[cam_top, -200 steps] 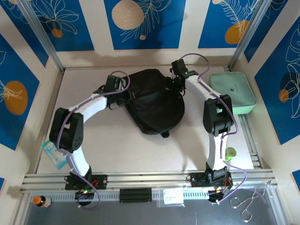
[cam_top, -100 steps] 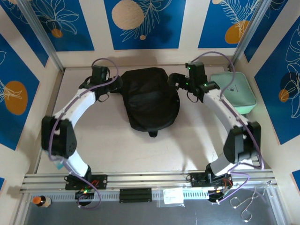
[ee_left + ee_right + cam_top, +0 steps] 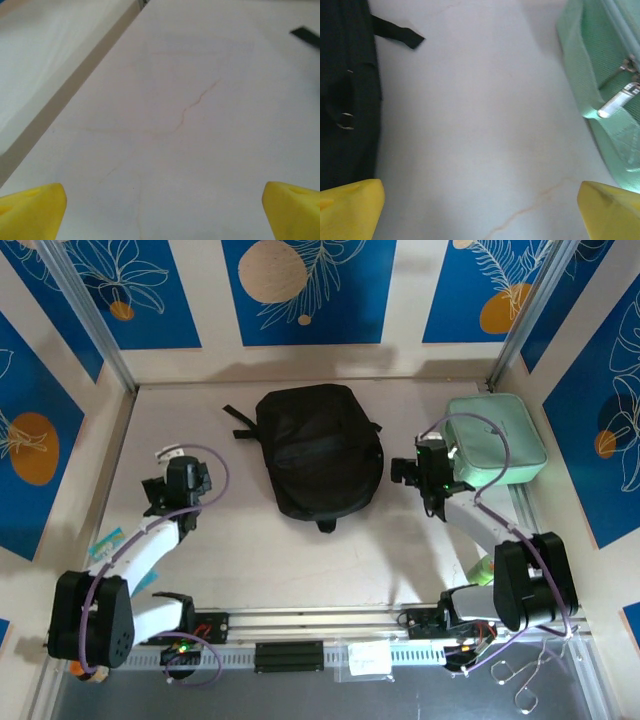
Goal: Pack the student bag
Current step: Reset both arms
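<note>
The student bag (image 3: 320,450), a rounded black backpack, lies flat at the middle back of the table with a strap (image 3: 240,423) trailing to its left. My left gripper (image 3: 177,462) hovers left of it, apart from it. In the left wrist view its yellow fingertips (image 3: 31,212) are spread wide over bare table, and my left gripper (image 3: 162,215) is open and empty. My right gripper (image 3: 424,456) sits between the bag and the pouch. It is open (image 3: 480,212) with nothing between its fingers, the bag's side (image 3: 345,100) on its left.
A mint-green zip pouch (image 3: 497,437) lies at the back right, its zip pull (image 3: 615,100) close to my right gripper. A teal packet (image 3: 105,545) rests at the left edge and a green roll (image 3: 485,570) by the right arm. An aluminium rail (image 3: 320,620) bounds the front.
Both grippers have let go of the bag and opened. Both arms have drawn back toward the near edge. The bag has settled flat.
</note>
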Controlling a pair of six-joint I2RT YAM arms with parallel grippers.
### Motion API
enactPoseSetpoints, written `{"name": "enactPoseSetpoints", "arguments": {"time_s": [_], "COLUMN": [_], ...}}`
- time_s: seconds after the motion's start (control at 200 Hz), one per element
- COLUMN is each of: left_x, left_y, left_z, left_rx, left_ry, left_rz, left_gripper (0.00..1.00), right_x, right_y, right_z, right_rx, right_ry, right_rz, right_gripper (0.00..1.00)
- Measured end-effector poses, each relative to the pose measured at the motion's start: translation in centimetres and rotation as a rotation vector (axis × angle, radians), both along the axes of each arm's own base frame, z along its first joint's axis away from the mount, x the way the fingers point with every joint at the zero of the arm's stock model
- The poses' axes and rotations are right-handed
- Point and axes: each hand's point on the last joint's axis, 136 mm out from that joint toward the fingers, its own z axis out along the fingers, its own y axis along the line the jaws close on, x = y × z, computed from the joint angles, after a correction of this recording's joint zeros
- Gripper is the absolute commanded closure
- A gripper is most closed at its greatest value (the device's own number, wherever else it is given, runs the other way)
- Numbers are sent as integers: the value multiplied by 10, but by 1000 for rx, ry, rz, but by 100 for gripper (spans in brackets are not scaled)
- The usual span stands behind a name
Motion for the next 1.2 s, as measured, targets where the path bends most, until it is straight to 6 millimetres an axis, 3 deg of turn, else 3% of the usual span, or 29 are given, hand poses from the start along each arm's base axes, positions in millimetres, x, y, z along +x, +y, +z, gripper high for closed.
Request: {"name": "enactPoseSetpoints", "arguments": {"time_s": [0.2, 0.365, 0.51, 0.855, 1.195], "left_x": [16, 24, 31, 35, 34], "left_y": [2, -20, -32, -54, -59], "left_z": [-17, -38, -28, -25, -62], "left_rx": [43, 42, 45, -42, -76], "left_ry": [-42, -27, -99, -191, -180], "left_rz": [-96, -277, -373, -486, -505], "left_gripper": [1, 1, 1, 0, 0], "right_x": [7, 10, 10, 20, 24], "right_y": [-25, -19, -14, 3, 6], "right_z": [-4, -18, -22, -27, -21], "right_rx": [19, 70, 126, 159, 166], "right_ry": [-111, -161, -214, -250, -286], "right_rz": [-24, 53, 121, 213, 236], "right_gripper": [1, 1, 1, 1, 1]}}
